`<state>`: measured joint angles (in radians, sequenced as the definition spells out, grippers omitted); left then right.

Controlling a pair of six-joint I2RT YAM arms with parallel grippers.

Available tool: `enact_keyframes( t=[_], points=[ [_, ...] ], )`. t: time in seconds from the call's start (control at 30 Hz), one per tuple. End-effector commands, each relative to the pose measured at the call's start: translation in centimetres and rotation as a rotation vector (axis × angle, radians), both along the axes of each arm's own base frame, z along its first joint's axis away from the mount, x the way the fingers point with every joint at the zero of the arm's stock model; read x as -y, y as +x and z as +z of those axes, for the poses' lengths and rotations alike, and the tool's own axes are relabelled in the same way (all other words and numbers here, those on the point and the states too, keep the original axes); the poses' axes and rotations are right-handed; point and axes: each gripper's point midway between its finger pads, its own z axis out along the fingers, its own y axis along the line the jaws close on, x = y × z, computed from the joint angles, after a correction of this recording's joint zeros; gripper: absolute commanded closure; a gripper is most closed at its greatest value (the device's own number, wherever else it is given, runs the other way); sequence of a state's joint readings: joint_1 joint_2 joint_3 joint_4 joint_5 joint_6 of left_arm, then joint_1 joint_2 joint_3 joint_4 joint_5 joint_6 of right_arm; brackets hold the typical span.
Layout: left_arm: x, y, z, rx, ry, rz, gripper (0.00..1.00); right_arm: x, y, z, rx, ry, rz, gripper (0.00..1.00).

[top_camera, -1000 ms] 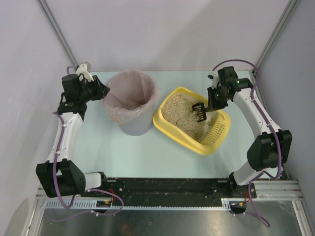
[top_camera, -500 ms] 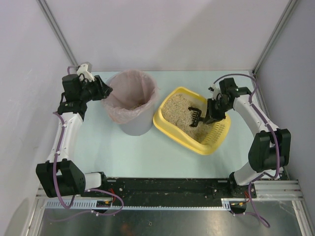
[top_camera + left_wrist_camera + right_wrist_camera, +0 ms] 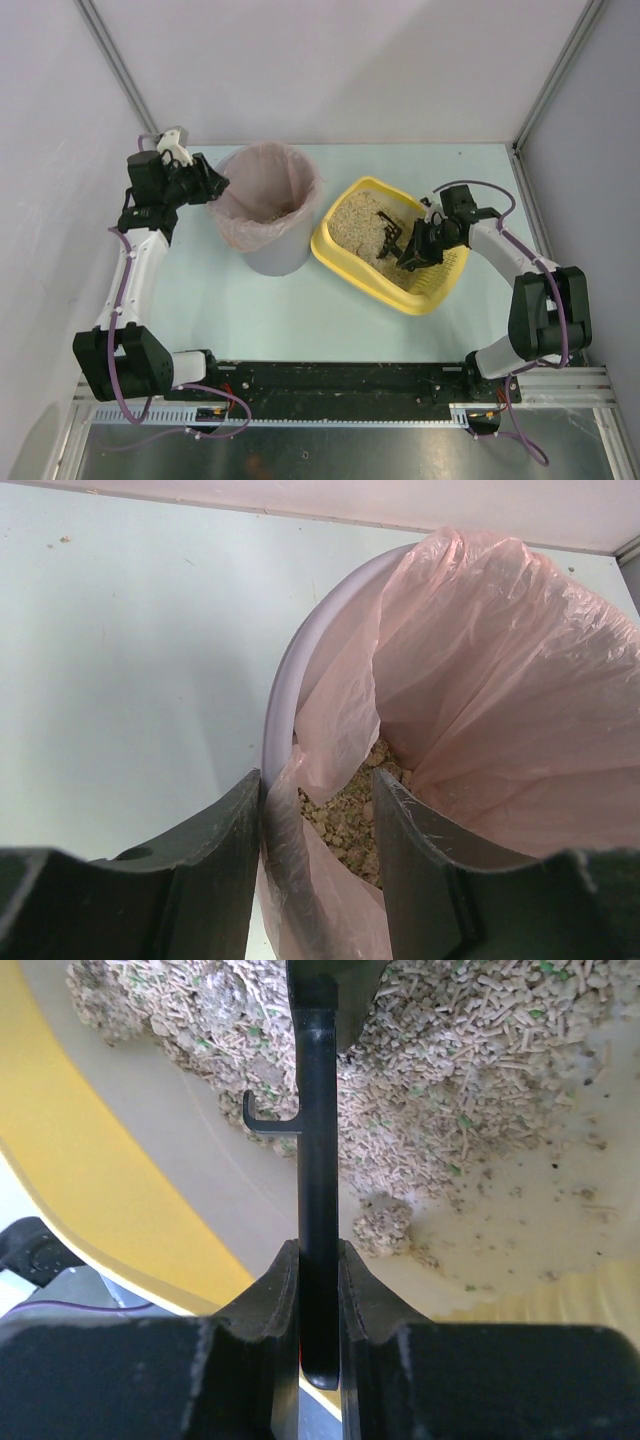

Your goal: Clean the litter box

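Observation:
The yellow litter box sits right of centre and holds beige litter. My right gripper is shut on the handle of the black slotted scoop, whose head is down in the litter. In the right wrist view the handle runs straight out from my right gripper over the box's bare floor and yellow wall. A small clump lies beside the handle. My left gripper is open, and its jaws straddle the grey bin's left rim and pink liner.
The tall grey bin stands left of the litter box and close to it, with litter clumps at its bottom. The slotted end of the litter box points toward the right arm. Walls close the table at the back and both sides.
My right gripper has moved down and toward the near side, bringing the scoop from above the box down into the litter. The left arm has not moved.

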<state>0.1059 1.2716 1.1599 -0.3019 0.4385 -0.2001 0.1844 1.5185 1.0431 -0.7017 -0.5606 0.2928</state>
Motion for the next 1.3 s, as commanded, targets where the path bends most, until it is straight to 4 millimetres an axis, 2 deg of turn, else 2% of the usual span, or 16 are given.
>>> enact_keyframes(
  t=[0.0, 0.27, 0.57, 0.73, 0.93, 1.1, 1.27],
  points=[
    [1.1, 0.3, 2.2, 0.064, 0.011, -0.048, 0.49, -1.6, 3.0, 1.6, 0.129, 0.101, -0.067, 1.00],
    [1.0, 0.3, 2.2, 0.068, 0.019, -0.040, 0.50, 0.1, 2.2, 3.8, 0.147, 0.149, -0.123, 1.00],
    [0.9, 0.3, 2.2, 0.068, 0.021, -0.037, 0.50, 1.8, 1.0, 4.3, 0.113, 0.215, -0.153, 1.00],
    [1.0, 0.2, 2.3, 0.071, 0.022, -0.037, 0.50, 1.0, 0.3, 4.6, 0.080, 0.295, -0.135, 1.00],
    [1.0, 0.2, 2.2, 0.068, 0.021, -0.040, 0.50, 0.5, -0.4, 6.1, 0.076, 0.381, -0.128, 1.00],
    [1.0, 0.2, 2.3, 0.070, 0.021, -0.039, 0.50, 1.4, -0.5, 7.0, 0.084, 0.434, -0.158, 1.00],
    [1.1, 0.2, 2.2, 0.068, 0.021, -0.042, 0.50, 0.9, -1.1, 7.4, 0.071, 0.502, -0.141, 1.00]
  ],
)
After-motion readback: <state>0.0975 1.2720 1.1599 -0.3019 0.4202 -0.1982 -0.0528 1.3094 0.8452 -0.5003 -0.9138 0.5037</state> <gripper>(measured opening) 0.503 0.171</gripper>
